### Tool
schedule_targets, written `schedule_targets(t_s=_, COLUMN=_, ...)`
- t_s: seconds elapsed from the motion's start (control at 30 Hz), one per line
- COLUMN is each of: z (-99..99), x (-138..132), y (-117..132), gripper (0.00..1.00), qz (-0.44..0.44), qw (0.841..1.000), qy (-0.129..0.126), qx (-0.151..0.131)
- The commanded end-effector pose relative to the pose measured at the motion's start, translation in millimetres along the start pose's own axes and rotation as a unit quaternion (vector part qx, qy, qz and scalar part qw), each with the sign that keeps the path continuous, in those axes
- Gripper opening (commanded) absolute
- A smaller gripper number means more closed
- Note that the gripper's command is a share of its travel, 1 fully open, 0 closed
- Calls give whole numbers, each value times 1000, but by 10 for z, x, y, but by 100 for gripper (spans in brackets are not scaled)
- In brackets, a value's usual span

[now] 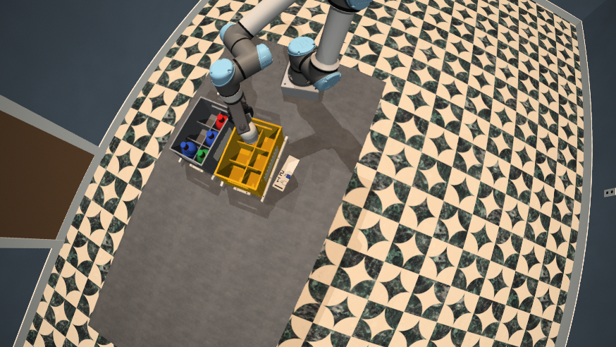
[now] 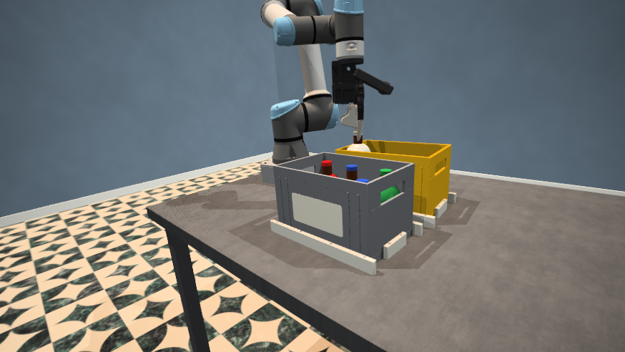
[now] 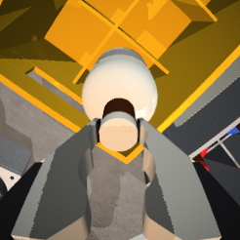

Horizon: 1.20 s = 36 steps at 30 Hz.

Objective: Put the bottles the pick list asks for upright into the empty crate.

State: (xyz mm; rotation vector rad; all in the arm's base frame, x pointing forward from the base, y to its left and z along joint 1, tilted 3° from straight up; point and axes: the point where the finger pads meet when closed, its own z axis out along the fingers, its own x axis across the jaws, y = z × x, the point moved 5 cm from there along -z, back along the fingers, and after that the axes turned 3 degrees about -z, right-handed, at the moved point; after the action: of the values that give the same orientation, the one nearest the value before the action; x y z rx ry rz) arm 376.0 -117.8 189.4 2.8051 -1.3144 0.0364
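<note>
My gripper [image 2: 357, 134] [image 3: 118, 119] is shut on the neck of a white bottle [image 1: 250, 137] [image 2: 358, 148] [image 3: 119, 88]. The bottle is upright, partly inside the yellow crate [image 1: 241, 184] [image 2: 430, 187] at its corner on the grey-crate side, toward the arm base. Its bottom is hidden. No other bottle shows in the yellow crate. The grey crate [image 1: 194, 113] [image 2: 385, 227] holds one red bottle [image 1: 220, 121], two blue bottles [image 1: 211, 137] [image 1: 188, 149] and one green bottle [image 1: 201, 156]. The pick list [image 1: 292, 163] shows a 2 near a blue patch and a 1 near a pale patch, both small.
Pale low strips [image 2: 323, 247] lie on the table around the crates. The grey crate stands close beside the yellow one. The arm base [image 1: 300, 90] is behind the crates. Dividers [image 3: 88, 65] split the yellow crate into compartments.
</note>
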Motion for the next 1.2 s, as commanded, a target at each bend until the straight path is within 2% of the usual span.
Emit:
schedule_targets(t_s=0.0, z=44, x=5, y=-2, gripper=0, qz=0, qw=1000, qy=1, qx=0)
schedule_targets(t_s=0.87, z=284, x=5, y=-2, gripper=0, qz=0, qw=1000, qy=1, qx=0)
schedule_targets(t_s=1.17, z=309, x=5, y=-1, gripper=0, qz=0, qw=1000, qy=1, qx=0)
